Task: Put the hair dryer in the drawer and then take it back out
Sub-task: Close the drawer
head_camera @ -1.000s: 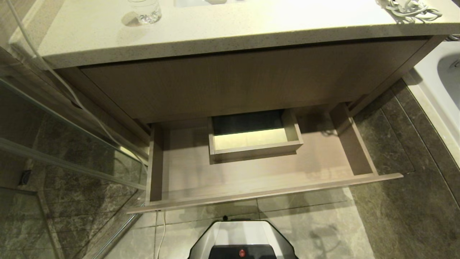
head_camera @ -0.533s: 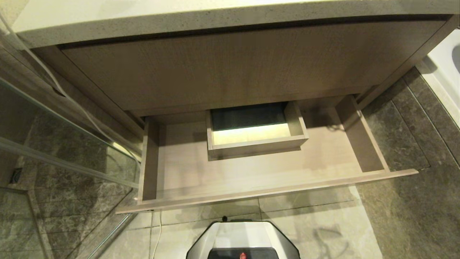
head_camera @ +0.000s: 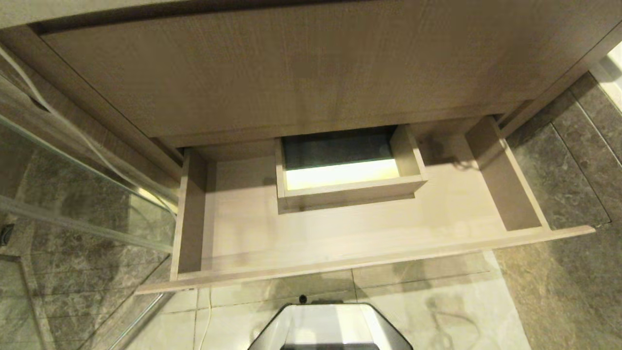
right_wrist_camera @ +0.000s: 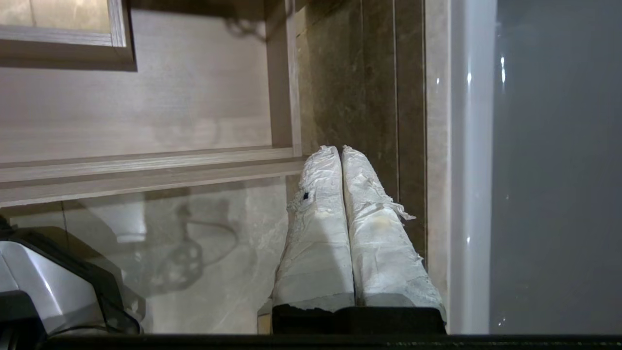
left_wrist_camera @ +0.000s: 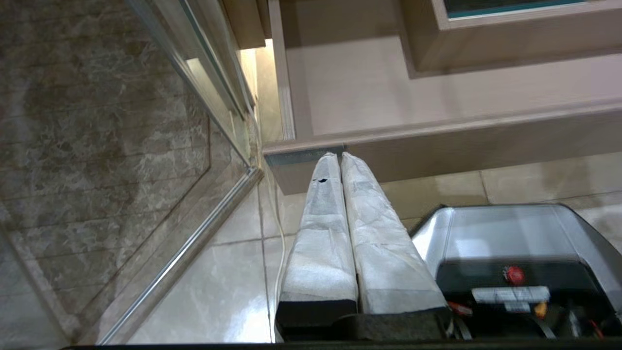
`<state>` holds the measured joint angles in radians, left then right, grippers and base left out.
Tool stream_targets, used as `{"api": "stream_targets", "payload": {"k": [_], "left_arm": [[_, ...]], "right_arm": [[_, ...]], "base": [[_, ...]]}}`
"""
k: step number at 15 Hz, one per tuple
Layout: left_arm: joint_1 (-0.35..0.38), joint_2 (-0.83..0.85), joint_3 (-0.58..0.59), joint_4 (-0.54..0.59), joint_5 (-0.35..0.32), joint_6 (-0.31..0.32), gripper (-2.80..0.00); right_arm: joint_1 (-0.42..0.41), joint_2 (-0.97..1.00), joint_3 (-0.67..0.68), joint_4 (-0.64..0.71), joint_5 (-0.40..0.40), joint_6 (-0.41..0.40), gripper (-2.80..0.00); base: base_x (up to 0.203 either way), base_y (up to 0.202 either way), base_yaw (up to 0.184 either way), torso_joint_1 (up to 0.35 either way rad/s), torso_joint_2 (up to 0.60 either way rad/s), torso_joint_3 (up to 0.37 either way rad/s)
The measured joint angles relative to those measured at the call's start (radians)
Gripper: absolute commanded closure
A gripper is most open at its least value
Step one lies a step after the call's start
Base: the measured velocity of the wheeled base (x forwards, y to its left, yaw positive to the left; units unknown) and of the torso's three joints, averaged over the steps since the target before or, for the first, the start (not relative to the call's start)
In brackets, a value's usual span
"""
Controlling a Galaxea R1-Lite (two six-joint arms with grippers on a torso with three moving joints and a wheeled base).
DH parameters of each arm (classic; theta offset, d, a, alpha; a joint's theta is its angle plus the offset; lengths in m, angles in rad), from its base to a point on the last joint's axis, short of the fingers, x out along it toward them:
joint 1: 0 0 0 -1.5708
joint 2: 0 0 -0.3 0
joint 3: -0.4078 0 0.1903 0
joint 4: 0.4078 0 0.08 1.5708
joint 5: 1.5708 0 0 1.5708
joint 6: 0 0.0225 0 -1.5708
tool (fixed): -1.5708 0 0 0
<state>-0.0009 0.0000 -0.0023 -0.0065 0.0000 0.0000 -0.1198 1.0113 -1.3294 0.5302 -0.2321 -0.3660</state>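
**Drawer open and unoccupied; both grippers closed below its front corners**

1. Surroundings. The drawer (head_camera: 340, 233) stands pulled out below a taller wood-grain panel (head_camera: 301, 73). A glass partition (head_camera: 82, 194) with a metal bottom rail borders the left side; a thin white cord (left_wrist_camera: 278, 243) runs down the floor (head_camera: 437, 296) beside it. Dark marbled stone tiles (head_camera: 559, 194) lie to the right, and the right wrist view shows a smooth white tub wall (right_wrist_camera: 474, 170) beyond them. The robot's grey base (head_camera: 330, 328) sits on pale glossy tiles directly in front of the drawer.

2. Drawer construction. Wide, shallow, light-brown wood-grain laminate with thin side walls and a low handleless front. A boxed cut-out (head_camera: 347, 170) occupies the rear middle of the interior; its base is brightly lit. The flat drawer floor around it carries nothing.

3. Hair dryer. It does not appear in any view; its location cannot be told.

4. Left gripper (left_wrist_camera: 339, 158). White, wrapped, tapered fingers pressed together, holding nothing, tips just below the drawer's front left corner.

5. Right gripper (right_wrist_camera: 339, 151). Fingers wrapped in creased, fraying white covering, pressed together, holding nothing, tips near the drawer's front right corner, above the dark tiles.
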Motion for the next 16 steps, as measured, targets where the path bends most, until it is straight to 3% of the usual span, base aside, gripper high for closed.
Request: {"api": "stream_targets", "payload": {"k": [5,8,11,16], "left_arm": [[-0.001,0.000,0.001,0.003,0.000,0.000,0.00],[-0.001,0.000,0.001,0.003,0.000,0.000,0.00],[0.000,0.000,0.001,0.002,0.000,0.000,0.00],[-0.001,0.000,0.001,0.003,0.000,0.000,0.00]], "right_arm": [[0.000,-0.002,0.089,0.055,0.001,-0.001,0.00],[-0.005,0.013,0.182,0.113,0.004,0.009,0.00],[-0.008,0.053,0.347,0.100,0.017,0.082,0.00],[-0.005,0.239,0.618,-0.206,0.028,0.177,0.00]], "base": [[0.000,0.000,0.000,0.044,0.31,0.378],[0.000,0.000,0.000,0.104,0.07,0.185],[0.000,0.000,0.000,0.045,0.04,0.066],[0.000,0.000,0.000,0.006,0.00,0.013]]}}
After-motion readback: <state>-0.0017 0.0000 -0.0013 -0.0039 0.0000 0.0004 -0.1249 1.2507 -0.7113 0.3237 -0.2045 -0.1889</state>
